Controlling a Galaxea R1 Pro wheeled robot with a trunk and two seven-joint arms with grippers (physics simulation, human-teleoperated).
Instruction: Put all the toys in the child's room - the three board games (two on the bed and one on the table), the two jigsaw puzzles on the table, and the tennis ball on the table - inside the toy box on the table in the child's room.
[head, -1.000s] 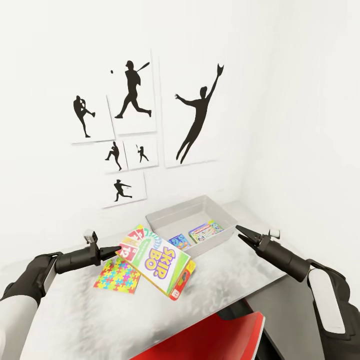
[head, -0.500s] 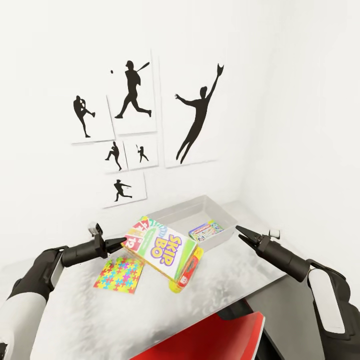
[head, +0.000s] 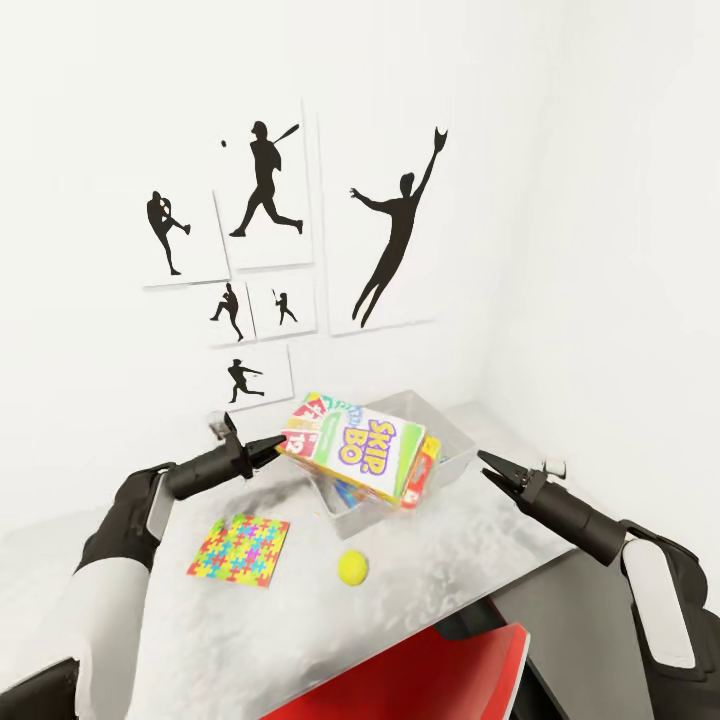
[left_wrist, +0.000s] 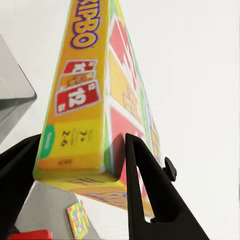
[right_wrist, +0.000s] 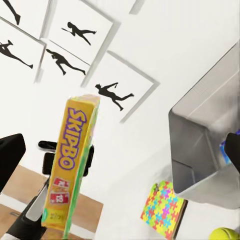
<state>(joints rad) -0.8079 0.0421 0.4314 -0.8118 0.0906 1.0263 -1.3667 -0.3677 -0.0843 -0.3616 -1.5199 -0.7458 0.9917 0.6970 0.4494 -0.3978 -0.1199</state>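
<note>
A child's bedroom; black baseball silhouette pictures (head: 262, 180) on the far white wall; a jigsaw puzzle (head: 238, 550) on the table (head: 180, 630).

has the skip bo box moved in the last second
Yes. The Skip-Bo box, clamped in the left gripper, has risen off the table and travelled away from the jigsaw puzzle, now hanging over the toy box.

Board game box (head: 362, 452), frame centre: "SKIP BO" in purple on lid; "SKIPBO" along yellow side edge; red card prints numbered "12", "10".
</note>
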